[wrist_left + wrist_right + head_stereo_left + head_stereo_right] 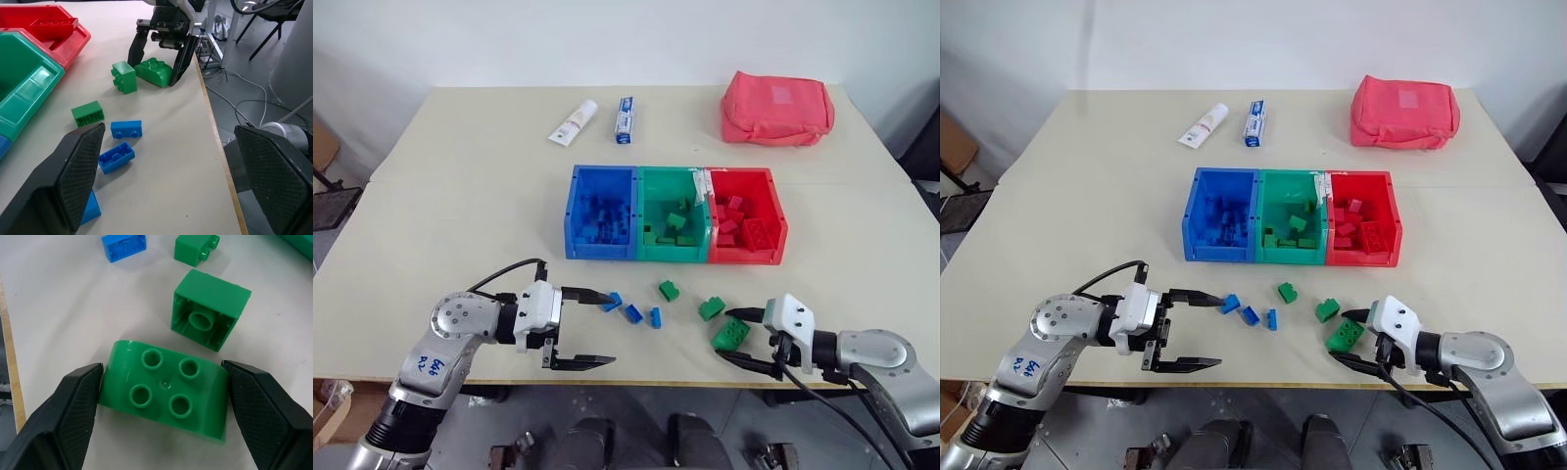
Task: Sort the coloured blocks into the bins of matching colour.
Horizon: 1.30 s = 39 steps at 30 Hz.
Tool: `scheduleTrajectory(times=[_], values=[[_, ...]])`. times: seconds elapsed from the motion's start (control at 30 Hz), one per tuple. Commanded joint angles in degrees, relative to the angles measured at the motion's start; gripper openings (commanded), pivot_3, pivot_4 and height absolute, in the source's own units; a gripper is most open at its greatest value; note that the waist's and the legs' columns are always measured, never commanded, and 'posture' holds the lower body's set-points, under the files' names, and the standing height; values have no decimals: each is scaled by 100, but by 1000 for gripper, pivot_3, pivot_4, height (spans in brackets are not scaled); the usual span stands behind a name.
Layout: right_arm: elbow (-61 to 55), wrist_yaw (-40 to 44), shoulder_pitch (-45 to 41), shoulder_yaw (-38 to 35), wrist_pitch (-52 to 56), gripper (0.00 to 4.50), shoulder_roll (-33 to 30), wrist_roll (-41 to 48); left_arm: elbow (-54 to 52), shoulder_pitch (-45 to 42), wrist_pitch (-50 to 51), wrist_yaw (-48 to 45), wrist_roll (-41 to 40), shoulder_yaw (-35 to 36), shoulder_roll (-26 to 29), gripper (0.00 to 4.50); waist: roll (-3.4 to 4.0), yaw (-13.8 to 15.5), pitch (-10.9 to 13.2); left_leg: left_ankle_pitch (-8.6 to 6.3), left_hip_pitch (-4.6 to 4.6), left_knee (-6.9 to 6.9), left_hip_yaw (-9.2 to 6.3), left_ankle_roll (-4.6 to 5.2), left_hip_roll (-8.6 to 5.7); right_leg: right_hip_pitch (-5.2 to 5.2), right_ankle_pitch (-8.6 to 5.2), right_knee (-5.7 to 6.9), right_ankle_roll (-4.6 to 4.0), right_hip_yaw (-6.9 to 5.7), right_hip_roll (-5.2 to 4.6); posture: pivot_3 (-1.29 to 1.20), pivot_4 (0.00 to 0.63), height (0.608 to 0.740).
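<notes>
Reaching low near the table edge, right gripper jaws grasp the rounded green block; left gripper gapes, empty.

Both arms are silver-grey metal with rounded joint housings. The left arm carries blue handwritten marks on its forearm, a ring of small screws on the round joint cap and a black cable looping over the wrist. Each wrist ends in a white block. The left tool and right tool have black, tapered fingers with cross-hatched pads.
</notes>
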Motion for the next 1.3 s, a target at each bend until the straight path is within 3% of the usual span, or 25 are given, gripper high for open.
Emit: scheduleTrajectory(times=[0.03, 0.17, 0.23, 0.33, 0.47, 0.63, 0.77, 0.9, 1.07, 1.3], values=[[-61, 309, 221, -320, -159, 3561, 71, 438, -140, 33, -95, 84, -107, 115, -76, 4500, 0, 29, 0, 0, -1, 1, -3, 0, -2, 0, 0, 0, 0, -3, 0, 0, 150, 740], [-693, 376, 210, -896, 323, 3561, -138, 1176, -107, 234, -100, 428, -186, 293, -334, 4500, 0, 2, 0, 0, -3, 1, -3, 3, -6, -1, 0, -1, 0, -1, -2, 0, 150, 740], [-967, 29, -294, -1207, 956, 3561, -152, 1825, 9, 351, -194, 765, -124, 559, -481, 4500, 0, -45, 0, 0, -2, 0, 2, 2, 1, -2, 0, -1, 0, 2, -2, 0, 150, 740], [-1011, -715, -1518, -1077, 1864, 3561, 9, 2260, -42, 497, -80, 1169, -217, 945, -570, 4500, 0, -104, 0, -2, 0, 2, 13, -10, 25, -8, 5, 1, -11, 6, 9, 0, 150, 740], [-367, -1326, -2620, -789, 2199, 3561, 487, 2087, -165, 687, -110, 1308, -137, 1014, -557, 4500, -2, -101, -1, -5, -1, -5, 7, -21, 37, -13, 5, 0, -22, 0, 17, 0, 150, 740], [-64, -1023, -2593, -705, 1789, 3561, 366, 1574, -353, 789, -43, 1377, -154, 951, -528, 4500, -2, 36, -1, -14, -23, -3, -9, -3, 11, -30, 6, 4, -24, -2, 3, 0, 150, 740], [-154, -467, -1854, -1276, 1736, 3561, 8, 1732, -459, 857, -53, 1217, -147, 838, -433, 4500, -1, 33, -1, -17, -24, 3, 0, 15, -6, -26, 8, 2, -18, -6, -1, 0, 150, 740], [-408, -164, -859, -2158, 1784, 4492, -388, 1832, -429, 546, -71, 912, -107, 352, -488, 4500, -1, 71, -1, -15, -22, 8, 3, 19, -11, -18, 9, -2, -16, -6, -1, 0, 150, 740], [-981, 466, 833, -3110, 1489, 4492, -738, 1421, -126, 61, -262, 490, 85, -265, -590, 4500, 0, 76, -2, -10, -11, 6, 33, 14, 6, -16, 12, -2, -10, -2, 1, 0, 150, 740], [-1425, 814, 2577, -3990, 1325, 4492, -465, 1161, 580, -586, -655, 25, 337, -817, -873, 4500, 0, 23, -2, -12, -4, 2, 44, 11, 16, -15, 12, -2, -10, 2, 15, 0, 150, 740]])
